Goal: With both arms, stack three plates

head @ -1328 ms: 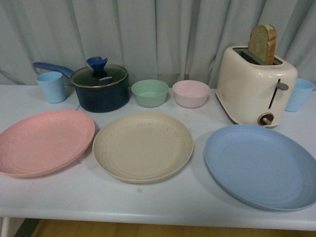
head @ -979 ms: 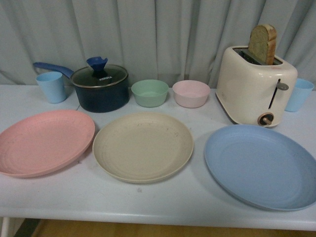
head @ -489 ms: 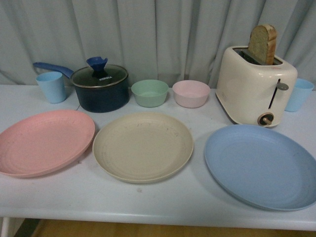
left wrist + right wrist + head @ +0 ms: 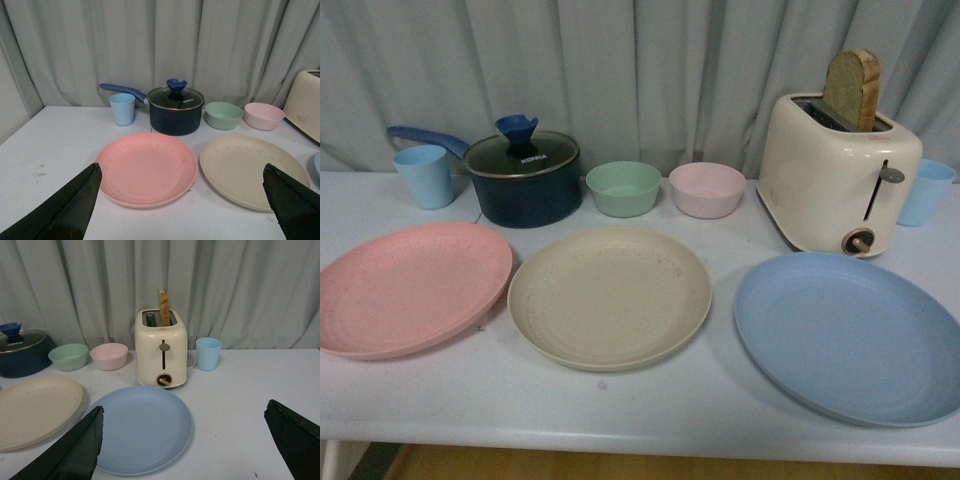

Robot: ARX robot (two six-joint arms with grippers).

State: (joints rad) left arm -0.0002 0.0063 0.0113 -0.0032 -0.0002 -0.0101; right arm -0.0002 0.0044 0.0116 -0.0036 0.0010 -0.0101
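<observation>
I see a pot [image 4: 523, 180] and toaster [image 4: 835, 175] behind the pink plate [image 4: 410, 285], beige plate [image 4: 610, 295] and blue plate [image 4: 845, 335]. My left fingers [image 4: 75, 205] and right fingers [image 4: 80, 445] gape empty, short of them.

You see three round speckled plates, flat, upright, unstacked, in one row: pink plate [image 4: 410, 288] left, beige plate [image 4: 610, 297] middle, blue plate [image 4: 850, 335] right. Pink just beside beige; blue slightly apart from beige.

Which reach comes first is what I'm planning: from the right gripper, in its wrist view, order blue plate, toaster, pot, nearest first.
1. Blue plate, just ahead of the right gripper.
2. Toaster, behind that plate.
3. Pot, farthest, at the back, far to the robot's left.
</observation>
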